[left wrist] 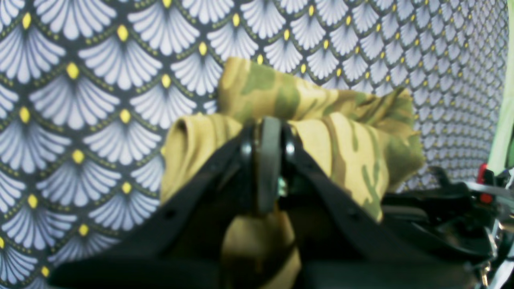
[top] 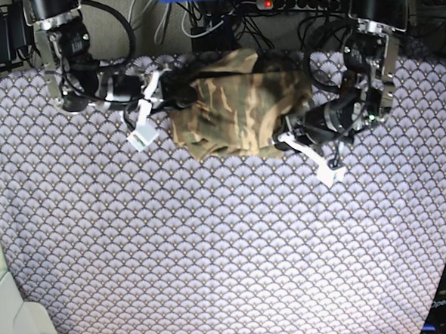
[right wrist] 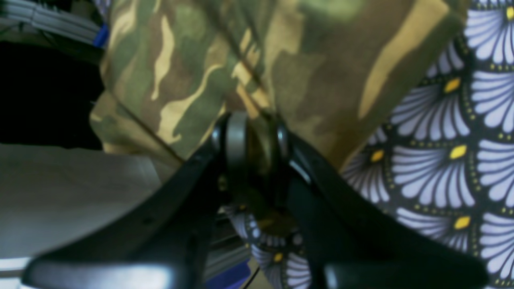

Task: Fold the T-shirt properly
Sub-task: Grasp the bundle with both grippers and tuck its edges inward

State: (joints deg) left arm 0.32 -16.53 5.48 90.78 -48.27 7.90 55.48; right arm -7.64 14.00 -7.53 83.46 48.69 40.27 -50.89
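Cloth sits between both arms at far edge of purple scallop-patterned table cloth (top: 212,243). Going left to right in base view: right gripper (top: 179,94) pinches left end of soft camouflage T-shirt in olive, brown and tan (top: 238,102), jaws narrow w/ fabric between them; left gripper (top: 290,125) is clamped on right end. Shirt's long axis runs gripper to gripper; both equally near. It looks bunched, wrinkled, partly doubled over, not yet a neat fold.

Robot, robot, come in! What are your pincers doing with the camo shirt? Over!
Left pincer shut on T-shirt. Right pincer shut on it too. T-shirt bunched at the table's far edge. Nothing in the way.
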